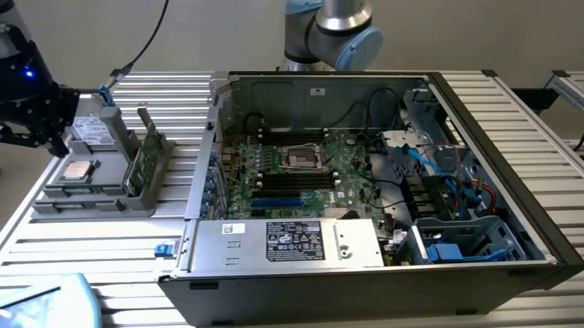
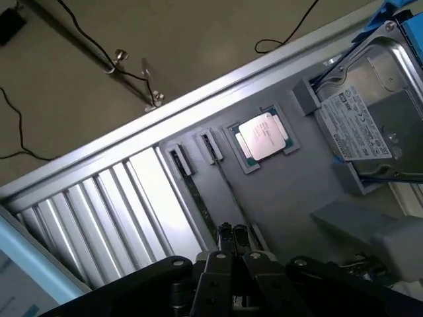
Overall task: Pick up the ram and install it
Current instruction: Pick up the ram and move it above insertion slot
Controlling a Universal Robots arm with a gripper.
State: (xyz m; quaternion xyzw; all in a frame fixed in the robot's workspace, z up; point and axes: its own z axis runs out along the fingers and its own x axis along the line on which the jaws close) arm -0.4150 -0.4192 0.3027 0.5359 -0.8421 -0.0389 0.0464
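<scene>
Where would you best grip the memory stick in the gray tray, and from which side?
Likely from straight above, midway along the upper edge: the memory stick stands on edge in a narrow slot of the tray, leaving only that edge free.

The silver-grey tubular robot arm (image 1: 327, 17) has rounded joints, one of them closed by a pale blue cap (image 1: 363, 42). Its far end carries a bulky black wrist housing (image 1: 27, 96) with a small blue light (image 1: 29, 72) glowing on it (a single bright dot). A thin black cable (image 1: 152, 37) rises close by. In the wrist view the black gripper (image 2: 232, 234) shows matte angular link bars, round pivot pins (image 2: 177, 262) at the joints and two slim dark fingers (image 2: 225, 232).
</scene>
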